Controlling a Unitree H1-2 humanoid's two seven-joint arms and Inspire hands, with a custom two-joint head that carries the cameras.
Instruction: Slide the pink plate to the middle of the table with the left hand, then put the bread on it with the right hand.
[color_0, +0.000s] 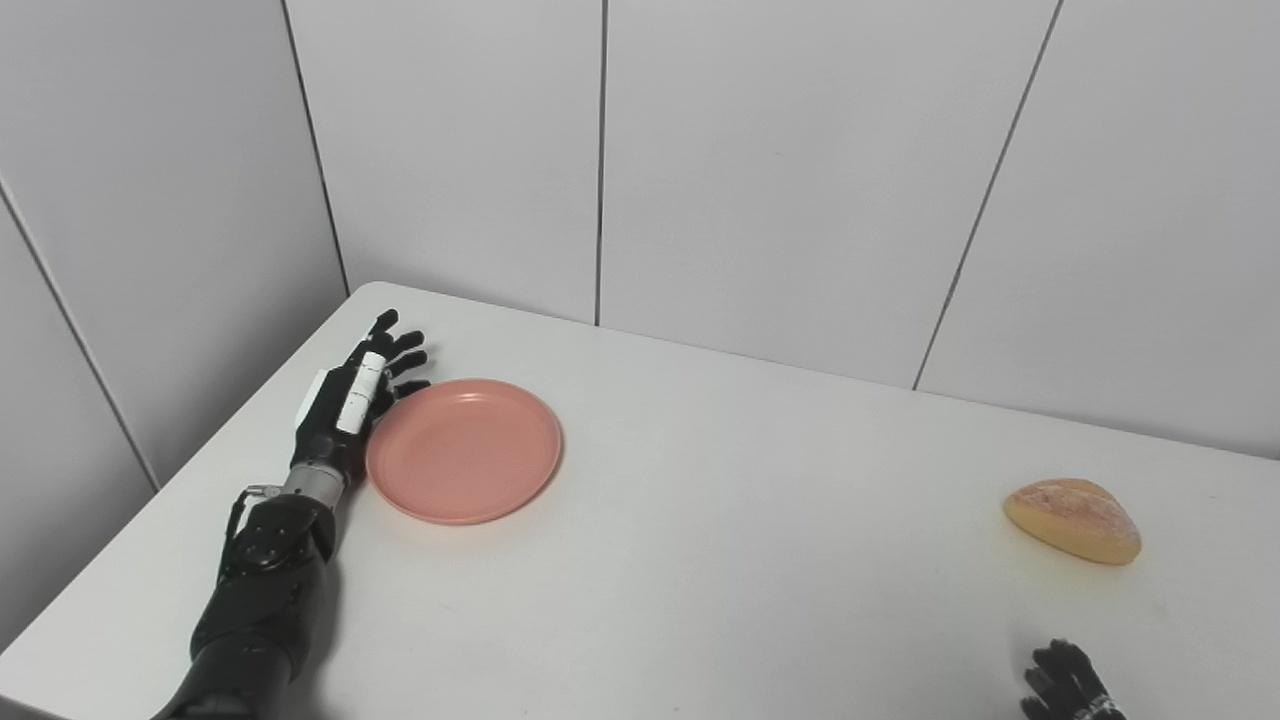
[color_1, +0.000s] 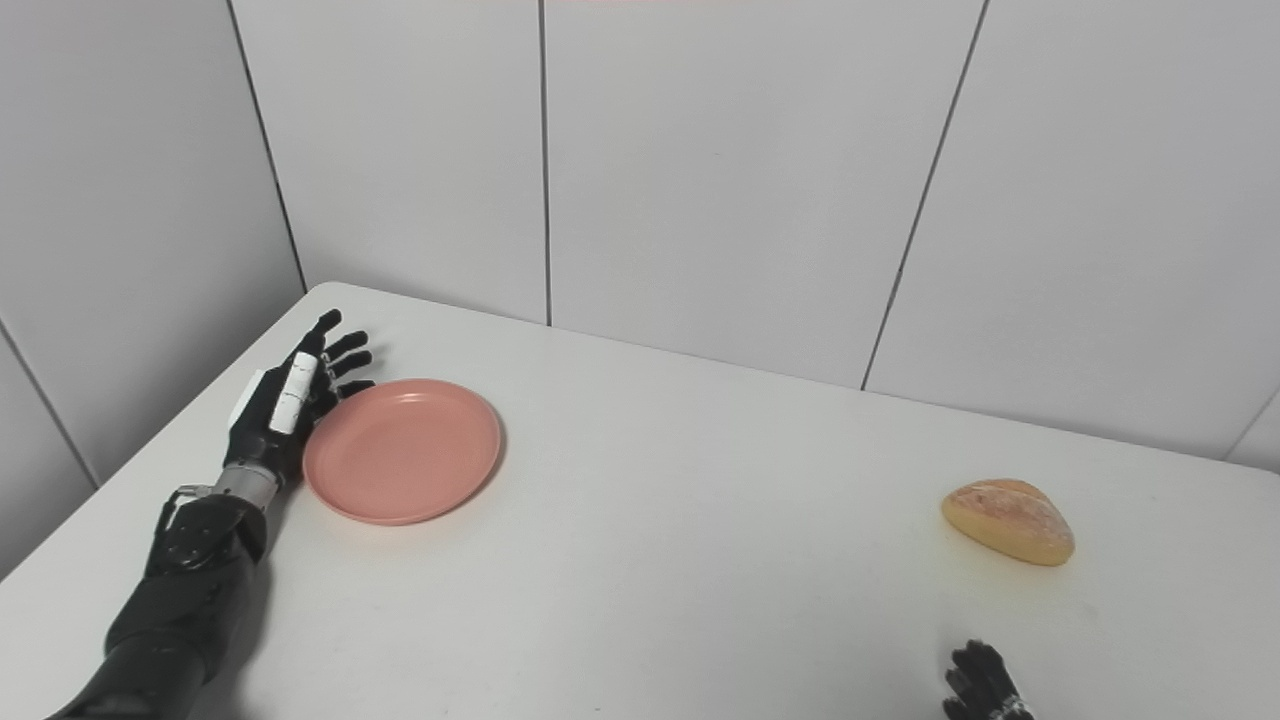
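No readable text, labels or signs.

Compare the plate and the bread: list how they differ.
The plate is pink, flat and round; the bread is golden-brown, domed and oblong. The plate is wider than the bread. The plate lies on the table's left side with the left hand against its rim; the bread lies on the right side, apart from the right hand. Both rest on the white table.

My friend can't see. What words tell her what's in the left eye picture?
A robot's black left hand, fingers spread, rests against the left rim of an empty pink plate on a white table. A bread roll lies far right, with the right hand peeking in below it.
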